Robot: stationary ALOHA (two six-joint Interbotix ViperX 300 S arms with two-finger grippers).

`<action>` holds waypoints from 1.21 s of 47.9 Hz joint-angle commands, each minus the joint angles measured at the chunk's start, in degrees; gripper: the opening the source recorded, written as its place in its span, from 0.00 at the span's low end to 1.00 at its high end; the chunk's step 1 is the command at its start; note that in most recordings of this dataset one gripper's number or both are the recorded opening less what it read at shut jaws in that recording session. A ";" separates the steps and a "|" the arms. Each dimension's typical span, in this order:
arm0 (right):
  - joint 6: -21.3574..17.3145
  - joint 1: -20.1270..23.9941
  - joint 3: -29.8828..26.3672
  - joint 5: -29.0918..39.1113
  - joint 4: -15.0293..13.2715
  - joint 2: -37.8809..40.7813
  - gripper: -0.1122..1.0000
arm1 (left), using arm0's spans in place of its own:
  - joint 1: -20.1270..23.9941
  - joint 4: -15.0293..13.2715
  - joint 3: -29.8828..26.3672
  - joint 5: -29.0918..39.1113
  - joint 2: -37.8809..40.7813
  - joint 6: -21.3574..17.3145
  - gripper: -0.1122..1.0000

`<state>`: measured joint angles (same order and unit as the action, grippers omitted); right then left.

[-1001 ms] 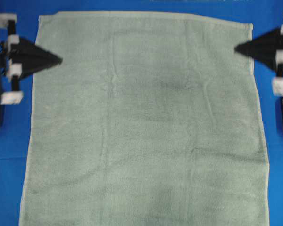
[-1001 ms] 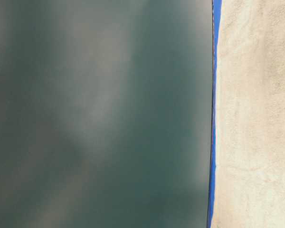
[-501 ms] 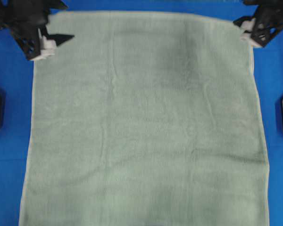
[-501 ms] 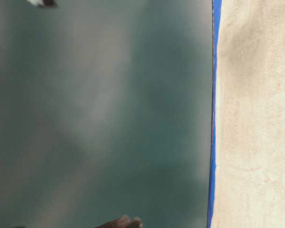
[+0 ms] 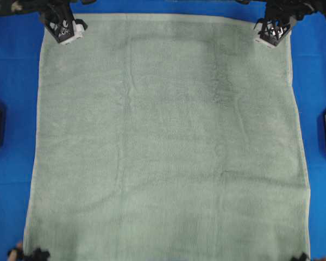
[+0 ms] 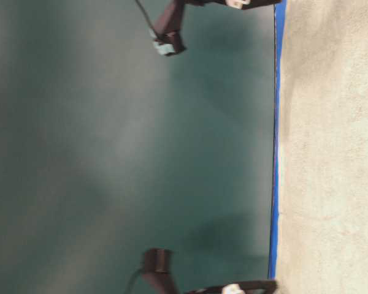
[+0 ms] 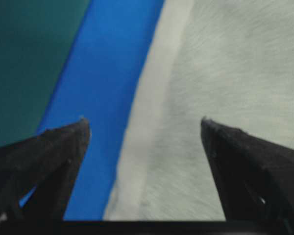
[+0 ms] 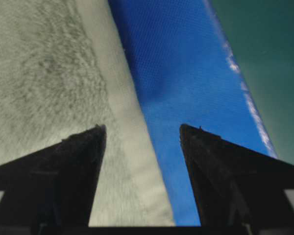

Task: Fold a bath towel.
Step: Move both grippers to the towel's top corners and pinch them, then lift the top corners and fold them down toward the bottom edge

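Sage bath towel (image 5: pixel 163 141) flat; left pincer (image 7: pixel 144 129), right pincer (image 8: pixel 142 134) spread astride far hem.

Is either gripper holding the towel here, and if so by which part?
Nothing is held. The left gripper and right gripper are open, each straddling a hemmed edge of the bath towel.
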<state>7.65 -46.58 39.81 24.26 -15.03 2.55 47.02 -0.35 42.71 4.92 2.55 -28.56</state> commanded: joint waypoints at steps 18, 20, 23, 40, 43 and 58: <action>-0.18 -3.52 2.99 -10.02 1.14 6.59 0.65 | 2.72 0.09 -1.93 -0.79 7.38 -0.35 0.89; -0.35 -3.52 3.34 -10.02 1.49 6.59 0.65 | 2.72 0.00 -2.02 -0.26 7.38 0.18 0.88; -0.62 -3.52 3.78 -9.93 2.29 6.42 0.59 | 2.72 0.09 -2.29 1.23 7.38 0.53 0.86; -2.02 -3.52 4.39 -8.70 3.60 3.69 0.15 | 2.55 0.09 -3.96 9.14 6.42 0.53 0.15; -2.46 -3.52 4.39 -8.70 3.43 1.76 0.15 | 2.55 0.09 -4.31 10.11 4.66 0.53 0.15; -2.64 -3.52 2.90 -3.08 3.16 -13.27 0.15 | 1.93 0.09 -8.96 22.32 -9.23 0.70 0.15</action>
<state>5.19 -49.83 44.12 19.78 -11.69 -6.42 49.04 -0.44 35.86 24.79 -2.11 -27.95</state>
